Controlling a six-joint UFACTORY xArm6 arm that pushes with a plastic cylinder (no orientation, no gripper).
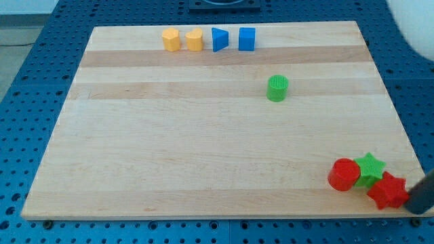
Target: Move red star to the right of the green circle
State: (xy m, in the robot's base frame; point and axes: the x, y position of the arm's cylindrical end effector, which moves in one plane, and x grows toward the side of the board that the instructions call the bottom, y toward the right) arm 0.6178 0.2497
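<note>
The red star (388, 192) lies at the board's bottom right corner, touching a green star (369, 167) just above and to its left. A red circle (344, 174) sits against the green star's left side. The green circle (277, 88) stands alone in the upper middle right of the board, far from the red star. My rod comes in at the view's bottom right edge; my tip (411, 205) sits right against the red star's lower right side.
Along the board's top edge sit a yellow hexagon (171, 39), a yellow heart-like block (194, 40), a blue triangle (219, 38) and a blue block (247, 39). The wooden board (203, 135) lies on a blue perforated table.
</note>
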